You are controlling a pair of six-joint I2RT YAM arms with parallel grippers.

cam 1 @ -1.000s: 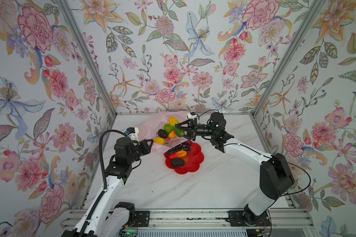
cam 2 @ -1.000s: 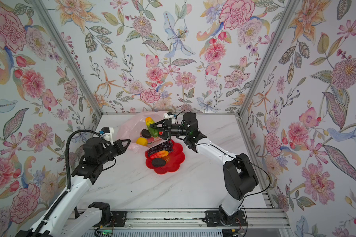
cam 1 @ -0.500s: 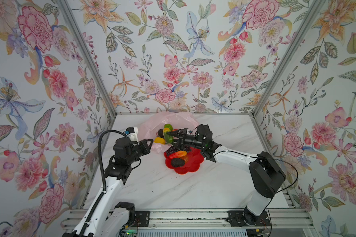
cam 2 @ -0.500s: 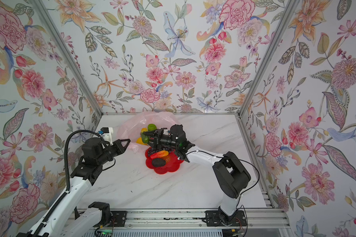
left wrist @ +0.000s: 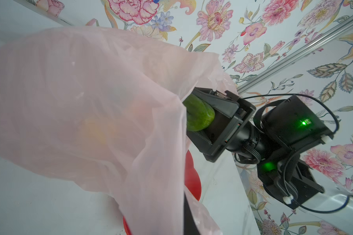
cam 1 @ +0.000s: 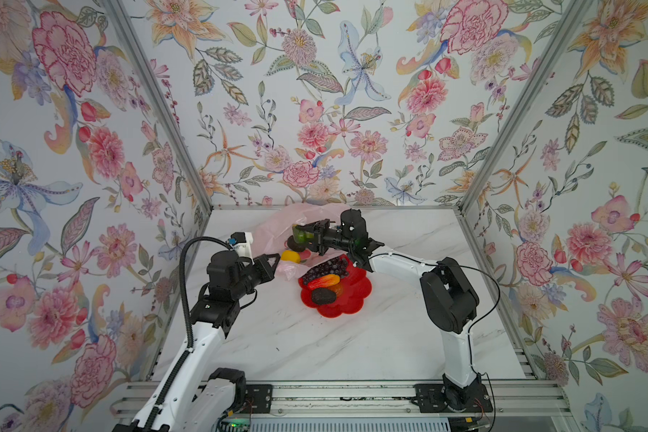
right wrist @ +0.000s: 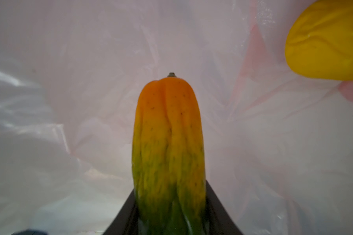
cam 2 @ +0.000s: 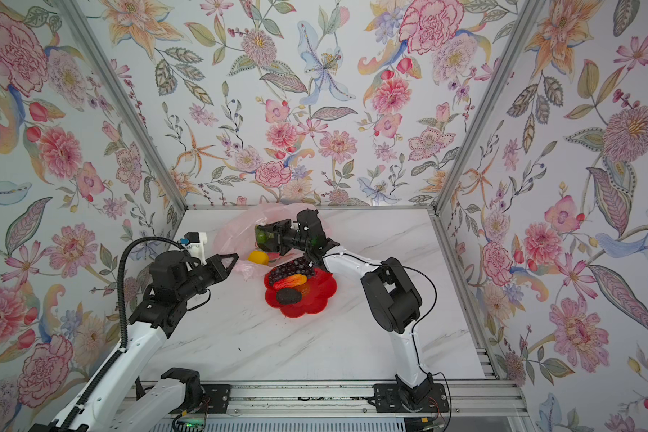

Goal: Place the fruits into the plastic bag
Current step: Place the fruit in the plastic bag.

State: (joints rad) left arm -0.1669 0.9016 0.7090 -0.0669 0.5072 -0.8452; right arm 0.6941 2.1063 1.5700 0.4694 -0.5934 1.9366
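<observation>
The pale pink plastic bag lies at the back of the table, its mouth facing the red plate. My left gripper is shut on the bag's near edge, and the film drapes over its black finger. My right gripper reaches into the mouth, shut on the green-orange long piece. That piece's green end shows at the bag's rim. A yellow lemon and a dark avocado lie inside the bag. The grape bunch, mango and another avocado sit on the plate.
The red flower-shaped plate stands mid-table, just in front of the bag and under the right forearm. Flowered walls close in the back and both sides. Bare marble table stretches from the plate to the front rail.
My right gripper has carried the green-orange piece leftward and down, from above the plate's far side into the bag's mouth. The left arm has stayed put on the bag.
</observation>
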